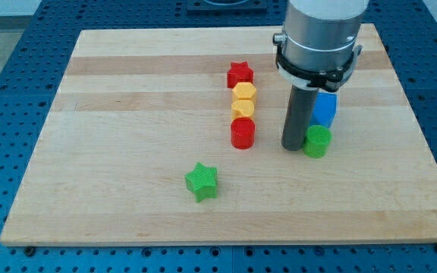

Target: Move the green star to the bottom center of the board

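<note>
The small green star-shaped block (202, 181) sits low on the pale wooden worktop (127, 91), a little to the view's left of centre and near the bottom edge, with bare wood all round it. Up the middle runs a tight column: a red star-shaped block (240, 74) nearest the top edge, then a yellow hexagonal block (243, 94), an orange block (242, 108) of a shape I can't quite make out, and a red cylinder block (243, 133) at the foot, each touching the next. Over to the view's right, my tip (294, 146) is planted on the wood, with a green cylinder block (317, 141) right beside it on the right, seemingly touching, and a blue block (325, 109) just behind that. The end effector is a plain dark rod with no jaws, so it grips nothing. My tip stands well apart from the green star, and open wood lies between them along the bottom edge.
</note>
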Tool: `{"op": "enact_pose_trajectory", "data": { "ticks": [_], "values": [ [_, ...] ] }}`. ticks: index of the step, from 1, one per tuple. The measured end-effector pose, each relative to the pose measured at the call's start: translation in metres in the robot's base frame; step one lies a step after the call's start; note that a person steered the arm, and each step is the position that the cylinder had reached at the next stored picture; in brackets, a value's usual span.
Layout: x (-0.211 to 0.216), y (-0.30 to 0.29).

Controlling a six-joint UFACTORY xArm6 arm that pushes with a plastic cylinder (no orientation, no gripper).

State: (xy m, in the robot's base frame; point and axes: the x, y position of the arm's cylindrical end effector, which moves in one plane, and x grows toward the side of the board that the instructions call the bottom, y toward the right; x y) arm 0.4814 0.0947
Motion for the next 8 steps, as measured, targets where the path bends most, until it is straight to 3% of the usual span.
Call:
{"op": "enact_pose_trajectory", "data": {
  "ticks": [2, 4, 5, 6, 8],
  "values": [
    [0.0, 0.015],
    [0.105, 0.001],
    [0.137, -0.017],
    [0.137, -0.033],
    [0.11, -0.233]
  ]
}}
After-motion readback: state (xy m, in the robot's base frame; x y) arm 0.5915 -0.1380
